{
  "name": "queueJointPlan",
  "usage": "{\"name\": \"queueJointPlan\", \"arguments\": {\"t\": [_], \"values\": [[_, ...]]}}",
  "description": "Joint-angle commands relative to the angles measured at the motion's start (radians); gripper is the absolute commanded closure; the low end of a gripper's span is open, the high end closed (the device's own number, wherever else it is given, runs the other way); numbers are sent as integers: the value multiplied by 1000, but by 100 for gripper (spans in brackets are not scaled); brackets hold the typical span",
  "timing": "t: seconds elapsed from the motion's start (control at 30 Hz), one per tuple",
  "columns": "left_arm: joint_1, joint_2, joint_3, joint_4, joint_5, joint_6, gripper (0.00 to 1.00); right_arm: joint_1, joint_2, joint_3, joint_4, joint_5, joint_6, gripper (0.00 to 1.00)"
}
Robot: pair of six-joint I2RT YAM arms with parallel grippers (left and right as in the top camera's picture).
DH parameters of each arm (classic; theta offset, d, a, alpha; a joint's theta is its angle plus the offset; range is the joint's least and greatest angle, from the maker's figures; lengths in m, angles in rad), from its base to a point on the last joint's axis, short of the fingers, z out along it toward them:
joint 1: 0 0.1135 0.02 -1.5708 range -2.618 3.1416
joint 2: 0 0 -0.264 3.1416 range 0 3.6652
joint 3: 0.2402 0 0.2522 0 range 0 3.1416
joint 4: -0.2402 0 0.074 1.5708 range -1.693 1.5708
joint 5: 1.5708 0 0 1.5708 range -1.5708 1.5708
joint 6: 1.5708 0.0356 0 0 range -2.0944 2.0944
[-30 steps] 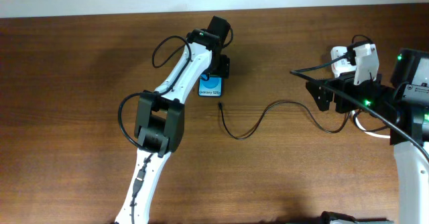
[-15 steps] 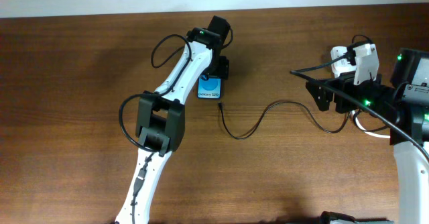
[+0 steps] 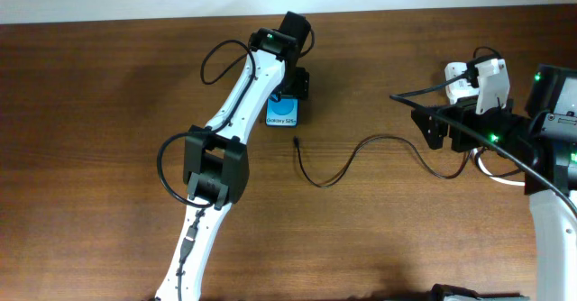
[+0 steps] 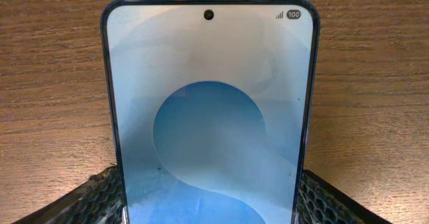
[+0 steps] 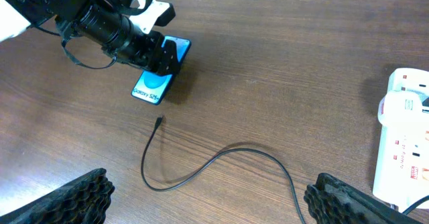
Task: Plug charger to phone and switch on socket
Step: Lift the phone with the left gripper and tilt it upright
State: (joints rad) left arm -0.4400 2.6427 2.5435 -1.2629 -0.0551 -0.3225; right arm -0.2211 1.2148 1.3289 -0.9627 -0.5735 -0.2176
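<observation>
Brown wooden table (image 3: 108, 85) fills your view. Your left gripper (image 4: 209, 192) is clamped across the phone (image 3: 283, 114), its mesh pads (image 4: 94, 197) pressed against both long edges (blue screen lit, facing up), and the phone is held just above the wood near the table's far edge. The charger (image 3: 347, 161) snakes loosely over the wood, its plug tip (image 3: 296, 142) just beside the phone's near end but apart from it. Your right gripper (image 5: 208, 187) hangs spread wide and empty near the white socket (image 5: 405, 143).
</observation>
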Motion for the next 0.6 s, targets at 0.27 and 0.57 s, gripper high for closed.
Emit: {"name": "queueJointPlan", "arguments": {"t": [0.27,0.57], "values": [[6,-6,43,-19,7,-6,100,-2,5,21,1,5,-11,2],[11,-6,228,-158,8,-7,100,-2,5,21,1,5,-11,2]]}}
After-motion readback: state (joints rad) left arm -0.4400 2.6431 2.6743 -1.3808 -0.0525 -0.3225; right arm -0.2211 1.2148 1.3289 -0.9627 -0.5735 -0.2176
